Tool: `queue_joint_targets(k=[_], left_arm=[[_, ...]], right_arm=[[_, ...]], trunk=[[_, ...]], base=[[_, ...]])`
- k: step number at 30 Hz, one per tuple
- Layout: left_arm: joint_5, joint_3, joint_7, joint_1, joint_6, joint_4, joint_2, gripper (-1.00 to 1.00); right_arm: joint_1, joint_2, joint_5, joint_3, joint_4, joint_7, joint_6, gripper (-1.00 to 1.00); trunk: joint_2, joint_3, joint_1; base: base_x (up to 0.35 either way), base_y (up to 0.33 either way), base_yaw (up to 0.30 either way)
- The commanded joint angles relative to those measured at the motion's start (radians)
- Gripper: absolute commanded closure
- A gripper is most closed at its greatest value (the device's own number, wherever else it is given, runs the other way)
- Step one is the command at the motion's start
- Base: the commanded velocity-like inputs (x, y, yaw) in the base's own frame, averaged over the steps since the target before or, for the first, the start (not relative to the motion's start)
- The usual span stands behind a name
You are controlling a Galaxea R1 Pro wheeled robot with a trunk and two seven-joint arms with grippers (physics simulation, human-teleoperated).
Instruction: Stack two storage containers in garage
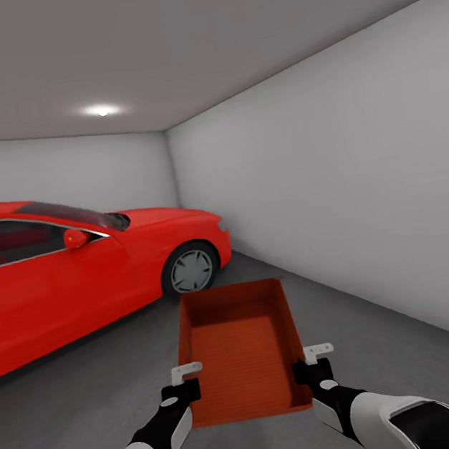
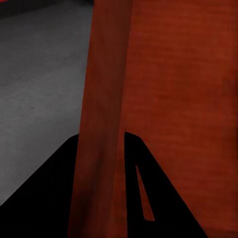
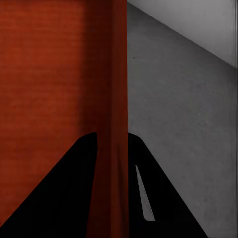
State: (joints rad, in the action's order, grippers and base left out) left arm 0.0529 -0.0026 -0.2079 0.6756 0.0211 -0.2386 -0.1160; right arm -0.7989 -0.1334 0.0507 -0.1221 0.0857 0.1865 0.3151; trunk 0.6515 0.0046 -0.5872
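I am in the garage, holding one red-orange storage container (image 1: pixel 240 349) out in front of me above the dark grey floor (image 1: pixel 402 341). It is open-topped and empty. My left gripper (image 1: pixel 184 389) is shut on its left side wall near the closest corner. On the opposite side wall my right gripper (image 1: pixel 311 369) is shut likewise. In the left wrist view the container wall (image 2: pixel 101 114) runs between the two black fingers (image 2: pixel 141 183). The right wrist view has the other wall (image 3: pixel 118 99) clamped between its fingers (image 3: pixel 144 183).
A red car (image 1: pixel 66 278) is parked at the left, its front wheel (image 1: pixel 190 270) just beyond the container. A pale grey wall (image 1: pixel 348 183) runs along the right and another closes the back. Bare floor lies between car and right wall.
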Motion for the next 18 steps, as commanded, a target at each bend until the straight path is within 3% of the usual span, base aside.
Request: queue_joint_targets(k=[1, 18], left_arm=[[0.006, 0.004, -0.008, -0.001, 0.002, 0.002, 0.013, 1.0], [0.005, 0.001, -0.007, -0.001, 0.003, 0.002, 0.013, 1.0]], right_arm=[[-0.002, -0.001, -0.033, 0.039, -0.053, -0.01, 0.001, 1.0], [-0.002, -0.001, -0.032, 0.039, -0.053, -0.01, 0.001, 1.0]], trunk=[[0.0, 0.0, -0.001], [0.0, 0.0, -0.001]], base=[[0.321, 0.089, -0.275], [0.321, 0.092, -0.275]])
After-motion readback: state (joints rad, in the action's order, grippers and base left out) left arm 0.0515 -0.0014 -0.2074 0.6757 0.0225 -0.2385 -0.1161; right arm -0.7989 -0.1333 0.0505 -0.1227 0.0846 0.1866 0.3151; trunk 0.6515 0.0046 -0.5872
